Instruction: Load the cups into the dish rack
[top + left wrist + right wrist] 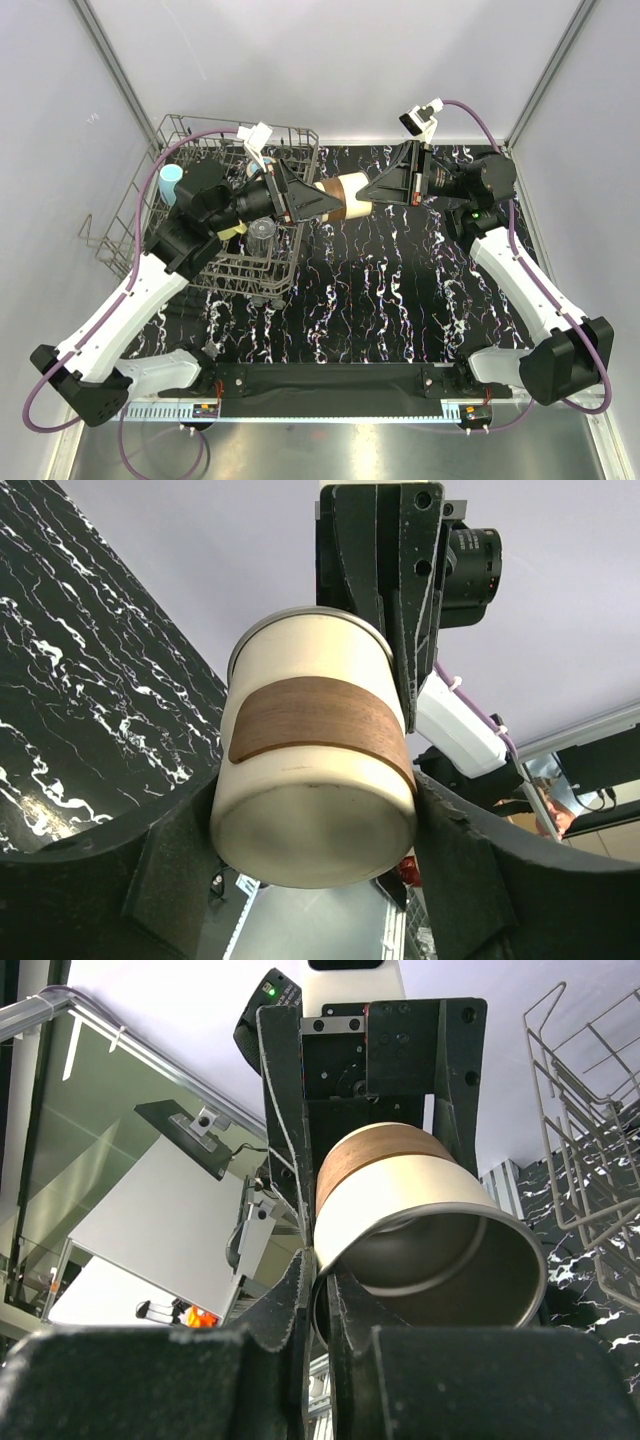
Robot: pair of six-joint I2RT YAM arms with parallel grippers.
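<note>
**A robot test cell in a lab**

Plain white walls [330,60] on metal posts [110,60] box in a black marbled table [400,290]. A left arm [120,300] and a right arm [530,290], trailing purple cables [40,400], are bolted to a rail [330,378] at its near edge.

nothing legible in any view — the cream cup [315,770] shows no lettering; no brand, no numbers

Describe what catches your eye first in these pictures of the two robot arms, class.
A cream cup with a brown band hangs above the black marbled table, held between both arms. The right gripper pinches its rim and the left gripper clasps its base end. To the left stands the wire dish rack, with a glass tumbler and a light-blue mug inside.
</note>
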